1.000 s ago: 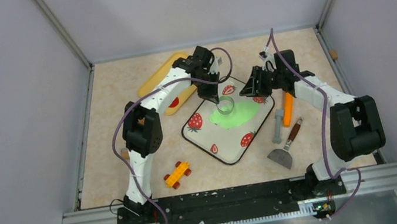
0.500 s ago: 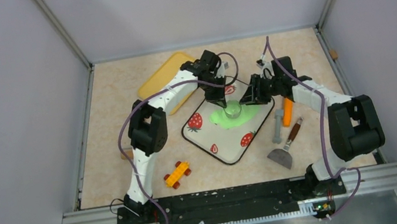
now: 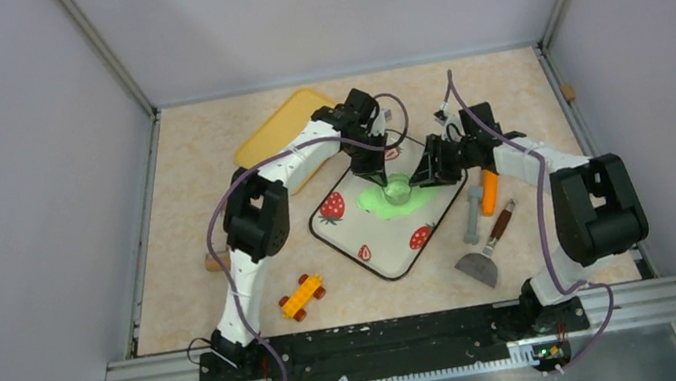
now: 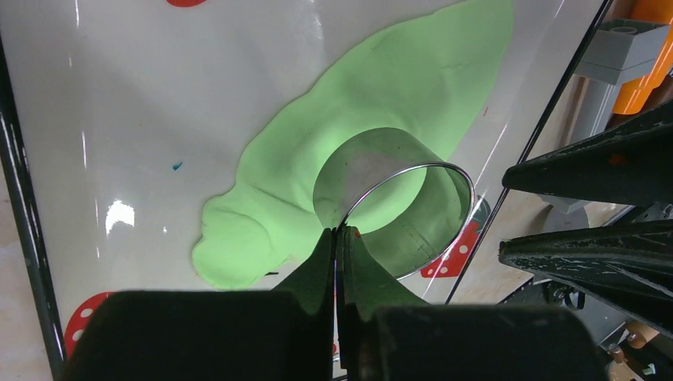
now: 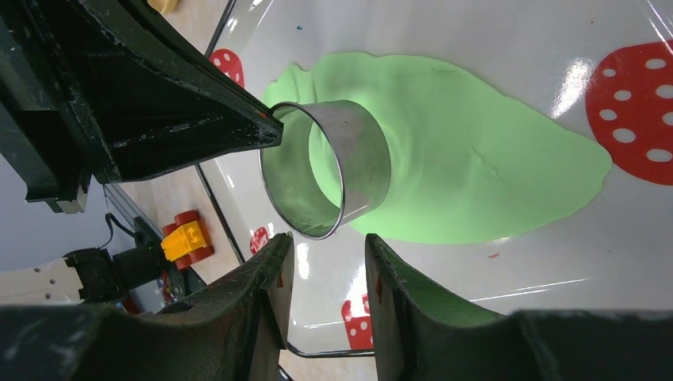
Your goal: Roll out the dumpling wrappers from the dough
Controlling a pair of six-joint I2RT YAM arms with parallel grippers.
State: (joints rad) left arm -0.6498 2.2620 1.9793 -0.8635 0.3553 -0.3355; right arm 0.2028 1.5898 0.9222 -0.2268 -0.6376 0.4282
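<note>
Both arms have closed in over the board (image 3: 375, 251) since a second ago.

Top view: your left gripper (image 3: 382, 174) holds the ring cutter (image 3: 396, 189) on the flattened dough (image 3: 428, 195), toward two o'clock on the board. The right gripper (image 3: 428, 173) waits at the cutter's three o'clock.

Left wrist: fingers (image 4: 313, 274) pinch the cutter's wall.

Right wrist: fingers (image 5: 258, 298) are spread, empty.

Rolling looks done; no wrappers are cut yet.

Green dough (image 4: 413, 87), strawberry-patterned white mat (image 3: 385, 247)
</note>
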